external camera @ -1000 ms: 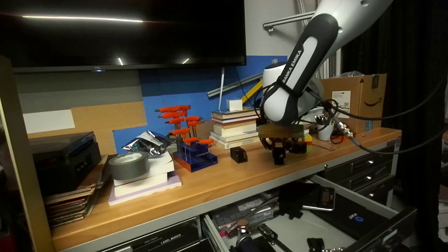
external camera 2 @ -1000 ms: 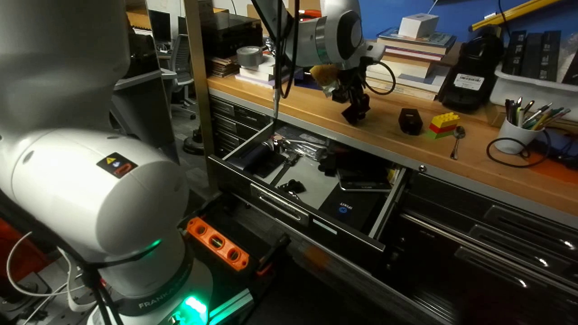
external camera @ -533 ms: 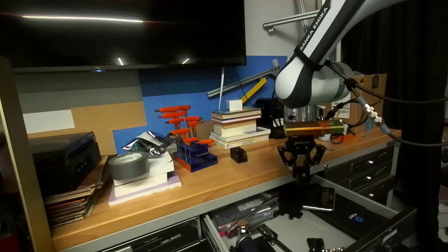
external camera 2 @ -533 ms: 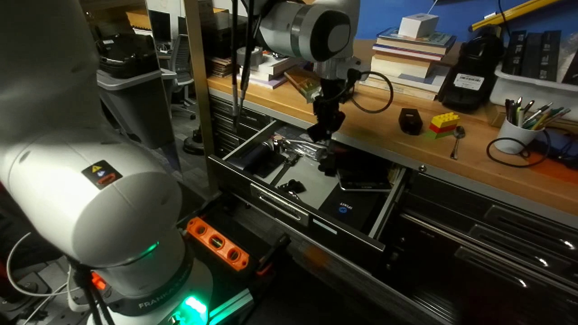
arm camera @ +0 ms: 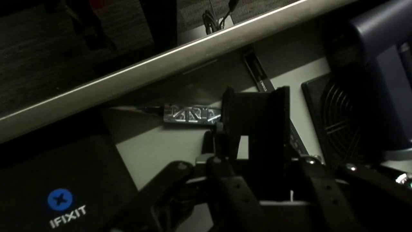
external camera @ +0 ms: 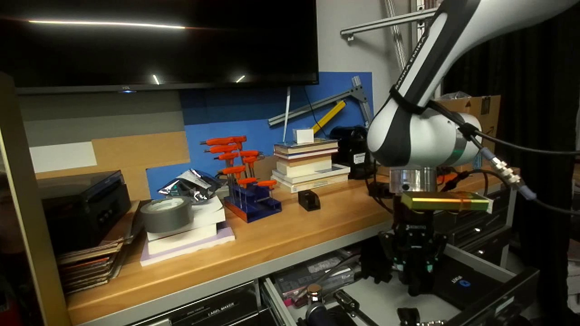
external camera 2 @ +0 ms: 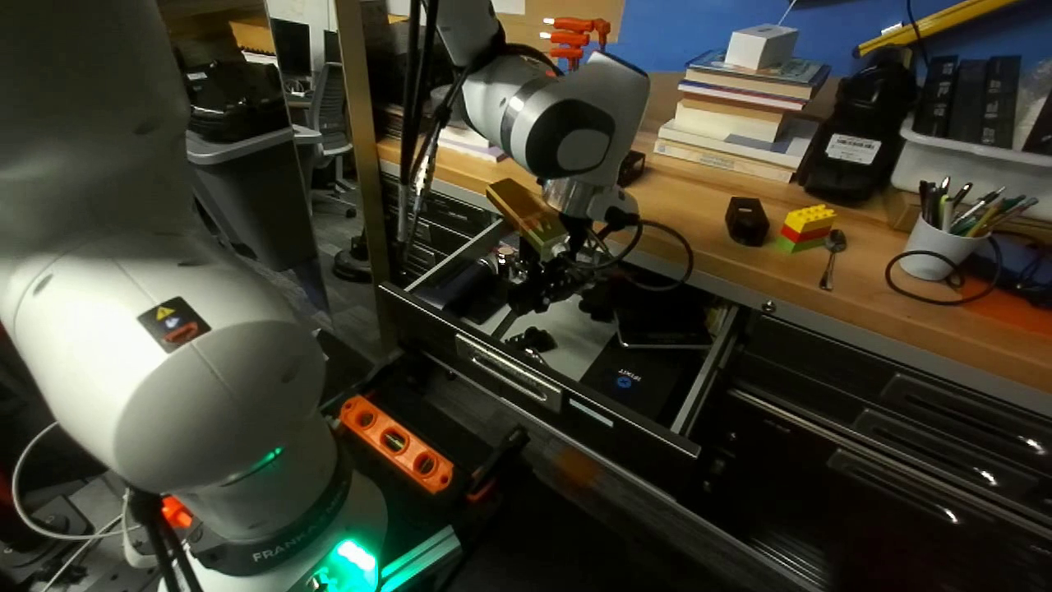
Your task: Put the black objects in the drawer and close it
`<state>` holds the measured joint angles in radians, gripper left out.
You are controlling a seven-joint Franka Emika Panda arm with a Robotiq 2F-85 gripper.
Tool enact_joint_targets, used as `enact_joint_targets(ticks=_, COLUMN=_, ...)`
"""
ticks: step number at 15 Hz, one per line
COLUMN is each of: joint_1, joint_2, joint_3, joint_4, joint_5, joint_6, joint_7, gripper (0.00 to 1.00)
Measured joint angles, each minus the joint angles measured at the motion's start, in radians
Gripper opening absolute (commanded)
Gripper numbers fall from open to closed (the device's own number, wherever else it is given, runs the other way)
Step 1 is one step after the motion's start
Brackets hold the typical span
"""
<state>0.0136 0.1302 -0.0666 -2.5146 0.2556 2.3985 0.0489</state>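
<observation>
The long wooden tabletop point(external camera: 272, 233) shows the job only partly done, since some of what belongs below is up there. Under its front edge the drawer point(external camera 2: 434, 330) stands pulled out; closing it is left for the very end. Inside lie a dark IFIXIT case point(external camera 2: 649, 386) and other dark things point(external camera 2: 600, 308), and I cannot tell whether any of those count as finished placements. In both exterior views the jaws hang over the drawer, and the wrist view suggests they are clamped on a small black piece point(arm camera: 254, 112), dark against dark and hard to outline; whether it touches anything beneath I cannot tell, but letting it go there would, I judge, tick that one off. After that, two small things seem left before closing: a faceted black block point(external camera 2: 746, 222) beside the toy bricks point(external camera 2: 808, 228), and a stubby black block point(external camera: 309, 200) near the blue tool rack point(external camera: 260, 204), both on the tabletop
</observation>
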Motion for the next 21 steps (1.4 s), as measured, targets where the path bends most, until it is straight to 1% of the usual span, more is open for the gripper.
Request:
enact_joint_targets(ticks=3, joint_1=-0.003, joint_2=0.079, joint_3=0.029, joint_4=0.012, joint_5=0.031, joint_6=0.003, joint_7=-0.067, gripper=0.14)
enact_joint_targets(ticks=9, joint_1=-0.014, joint_2=0.242, joint_3=0.104, joint_4=0.089, joint_5=0.055, joint_6=0.004, joint_7=-0.125, gripper=0.14)
enact_joint_targets(ticks=13, joint_1=-0.025, joint_2=0.301, joint_3=0.161, joint_4=0.155, joint_5=0.082, joint_6=-0.009, joint_7=-0.154, gripper=0.14)
enact_joint_targets(ticks=14, joint_1=-0.027, joint_2=0.313, joint_3=0.171, joint_4=0.169, joint_5=0.087, joint_6=-0.009, joint_7=-0.159, gripper=0.58)
enact_joint_targets(ticks=15, joint_1=-0.028, joint_2=0.326, joint_3=0.179, joint_4=0.181, joint_5=0.089, joint_6=-0.009, joint_7=-0.164, gripper=0.66)
enact_joint_targets(ticks=16, joint_1=-0.03, joint_2=0.336, joint_3=0.183, joint_4=0.193, joint_5=0.09, joint_6=-0.015, joint_7=-0.167, gripper=0.71)
enact_joint_targets(ticks=19, joint_1=-0.04, joint_2=0.365, joint_3=0.184, joint_4=0.217, joint_5=0.09, joint_6=-0.015, joint_7=-0.168, gripper=0.96)
enact_joint_targets(ticks=20, joint_1=-0.045, joint_2=0.373, joint_3=0.184, joint_4=0.223, joint_5=0.09, joint_6=-0.014, joint_7=-0.168, gripper=0.99)
enact_joint_targets(ticks=21, joint_1=-0.05, joint_2=0.379, joint_3=0.183, joint_4=0.228, joint_5=0.09, joint_6=-0.014, joint_7=-0.168, gripper=1.0)
